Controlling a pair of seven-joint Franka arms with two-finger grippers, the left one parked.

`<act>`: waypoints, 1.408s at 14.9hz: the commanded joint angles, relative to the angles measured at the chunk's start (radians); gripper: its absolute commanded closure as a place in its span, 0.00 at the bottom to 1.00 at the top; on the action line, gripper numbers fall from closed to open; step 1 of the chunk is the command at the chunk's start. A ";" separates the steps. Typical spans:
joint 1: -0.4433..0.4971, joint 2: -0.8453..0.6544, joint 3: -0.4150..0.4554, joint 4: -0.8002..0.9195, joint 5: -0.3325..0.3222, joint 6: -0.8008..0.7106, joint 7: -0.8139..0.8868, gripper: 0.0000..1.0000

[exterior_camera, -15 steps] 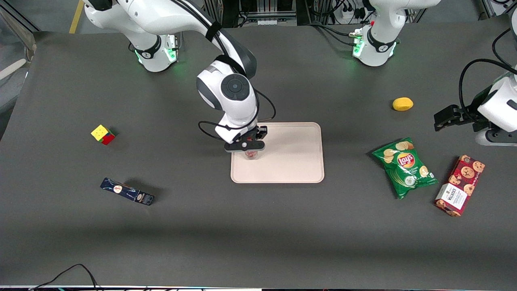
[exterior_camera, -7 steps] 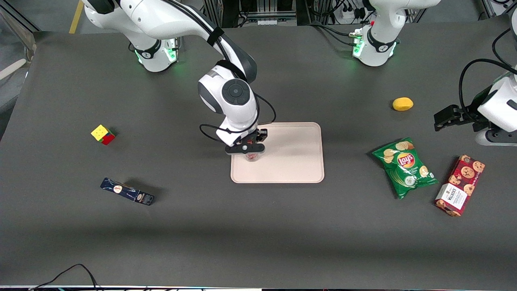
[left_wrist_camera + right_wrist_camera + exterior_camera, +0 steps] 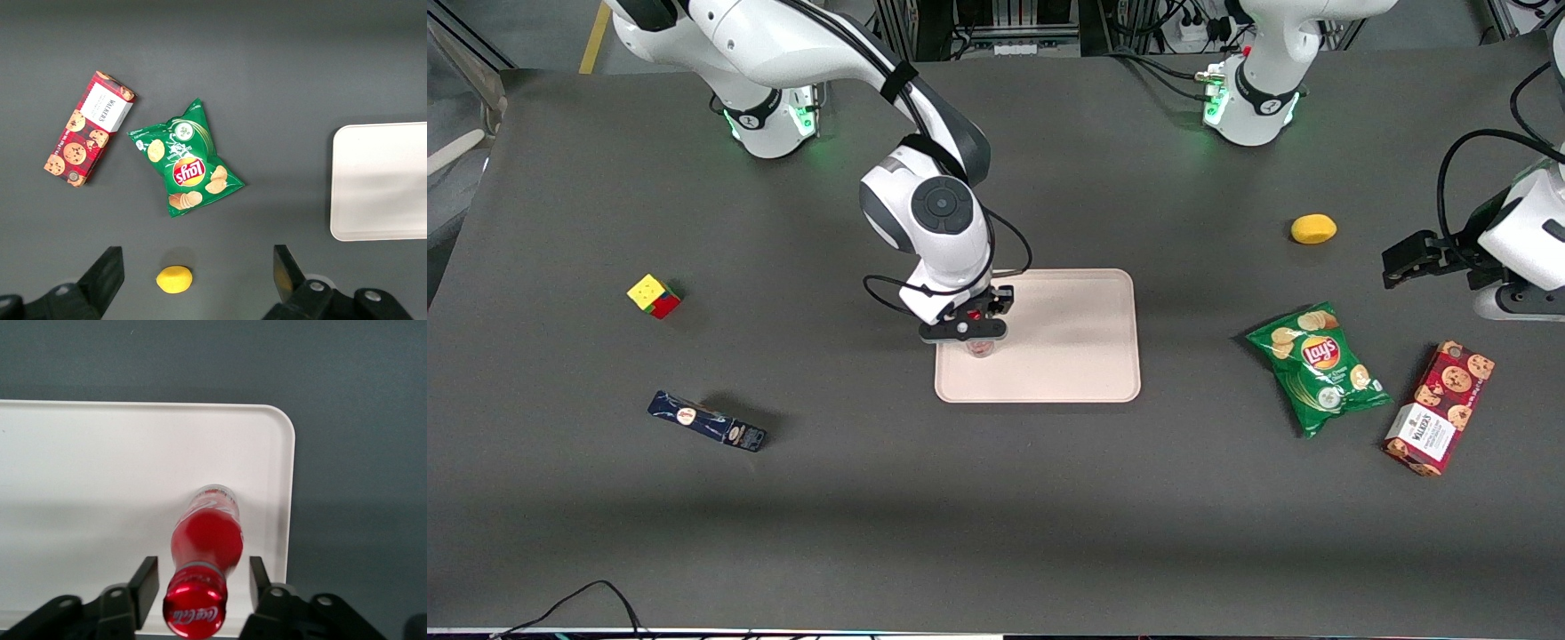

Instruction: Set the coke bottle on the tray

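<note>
The coke bottle [image 3: 207, 540], red with a red cap and a clear base, stands upright on the pale pink-beige tray [image 3: 80, 487] near its corner. My right gripper [image 3: 202, 580] is open, with one finger [image 3: 148, 577] on each side of the bottle's neck and a gap on both sides. In the front view the gripper [image 3: 976, 340] hangs over the tray [image 3: 1067, 356] at its edge toward the working arm's end. Only a bit of the bottle [image 3: 981, 348] shows below the gripper. The tray also shows in the left wrist view [image 3: 380, 180].
A Rubik's cube [image 3: 653, 295] and a dark blue box [image 3: 706, 421] lie toward the working arm's end. A green chips bag [image 3: 1318, 366], a cookie box [image 3: 1439, 408] and a lemon [image 3: 1313, 228] lie toward the parked arm's end.
The right arm's wrist has shifted slightly over the tray's edge. The bottle has stayed in the same spot on the tray.
</note>
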 commanded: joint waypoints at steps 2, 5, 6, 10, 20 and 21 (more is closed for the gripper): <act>-0.001 -0.001 0.003 0.009 -0.018 0.007 0.020 0.00; -0.001 -0.001 0.003 0.010 -0.018 0.007 0.022 0.00; -0.001 -0.002 0.003 0.012 -0.018 0.005 0.020 0.00; -0.009 -0.057 0.002 0.053 -0.018 -0.040 -0.003 0.00; -0.288 -0.449 -0.049 0.087 -0.009 -0.481 -0.525 0.00; -0.340 -0.453 -0.045 0.087 -0.006 -0.481 -0.579 0.00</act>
